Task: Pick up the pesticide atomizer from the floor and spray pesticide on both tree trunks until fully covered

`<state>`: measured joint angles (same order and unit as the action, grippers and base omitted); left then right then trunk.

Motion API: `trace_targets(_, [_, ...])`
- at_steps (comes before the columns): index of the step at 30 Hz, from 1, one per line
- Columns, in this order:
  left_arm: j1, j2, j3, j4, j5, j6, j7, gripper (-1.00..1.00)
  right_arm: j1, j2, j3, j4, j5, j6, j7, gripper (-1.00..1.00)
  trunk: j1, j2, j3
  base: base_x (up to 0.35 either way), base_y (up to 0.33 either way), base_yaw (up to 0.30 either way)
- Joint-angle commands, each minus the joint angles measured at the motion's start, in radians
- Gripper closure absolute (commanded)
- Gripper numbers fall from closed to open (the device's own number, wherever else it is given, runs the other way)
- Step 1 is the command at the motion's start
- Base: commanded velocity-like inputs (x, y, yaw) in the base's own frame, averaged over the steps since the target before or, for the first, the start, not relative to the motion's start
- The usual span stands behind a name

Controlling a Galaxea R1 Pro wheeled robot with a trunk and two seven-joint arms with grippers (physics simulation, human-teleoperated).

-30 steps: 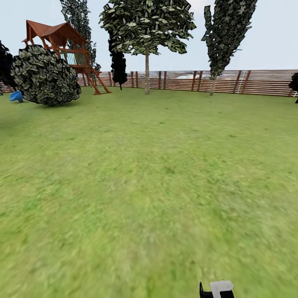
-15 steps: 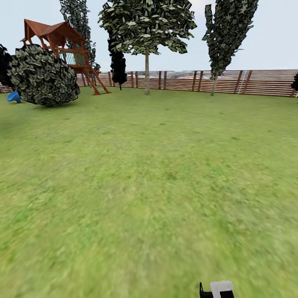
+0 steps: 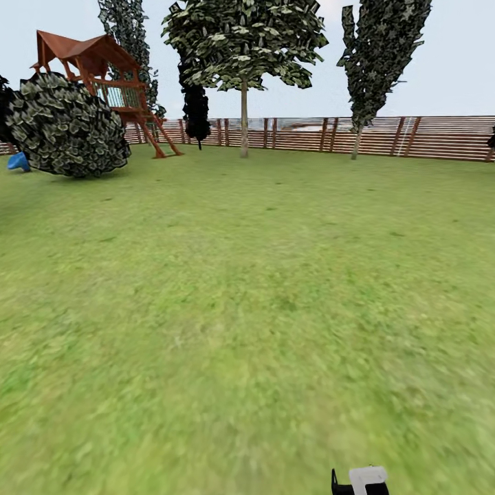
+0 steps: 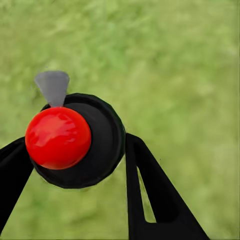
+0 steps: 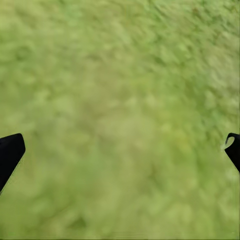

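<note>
Left wrist: I see the left gripper [image 4: 75, 155] with its black fingers [image 4: 150, 195] clamped on the sprayer [image 4: 80, 140], a round black body with a red ball on it and a small grey nozzle, held over blurred grass [image 4: 185, 65].

Right wrist: the right gripper [image 5: 120, 150] has its two dark fingertips [image 5: 10, 152] far apart at the frame's edges, nothing between them but lawn.

Head camera: it gives me what the wrists cannot, the wide garden. A broad-crowned tree [image 3: 242, 48] stands far off by the slatted fence [image 3: 412, 136], its trunk [image 3: 244, 120] thin at this range (bark too small to judge). A narrow dark tree [image 3: 375, 62] is to its right, a wooden play tower [image 3: 103, 75] and a round bush [image 3: 65, 127] far left, with a blue thing [image 3: 17, 161] beside the bush.

Near edge: a small white-and-black part [image 3: 364, 480] of the robot shows low right; I cannot tell which piece it is.

Since a second ago: the bush and blue thing sit further left in the frame, the right-hand fence posts slightly further right, so the camera has moved forward, not the things.
</note>
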<state>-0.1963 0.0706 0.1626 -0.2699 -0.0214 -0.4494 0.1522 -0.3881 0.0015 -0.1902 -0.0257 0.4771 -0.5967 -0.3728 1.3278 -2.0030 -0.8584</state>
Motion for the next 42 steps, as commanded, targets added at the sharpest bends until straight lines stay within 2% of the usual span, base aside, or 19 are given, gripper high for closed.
trace_targets(1, [0.0,0.0,0.0,0.0,0.0,0.0,0.0,1.0,0.0,0.0,0.0,0.0,0.0,0.0,0.0,-1.0,0.0,0.0,0.0,0.338,0.0,0.0])
trace_targets(42, [0.0,-0.002,-0.002,0.0,-0.001,-0.001,0.0,1.0,0.0,0.0,0.0,0.001,0.0,0.0,0.0,-1.0,0.0,0.0,0.0,0.338,0.0,0.0])
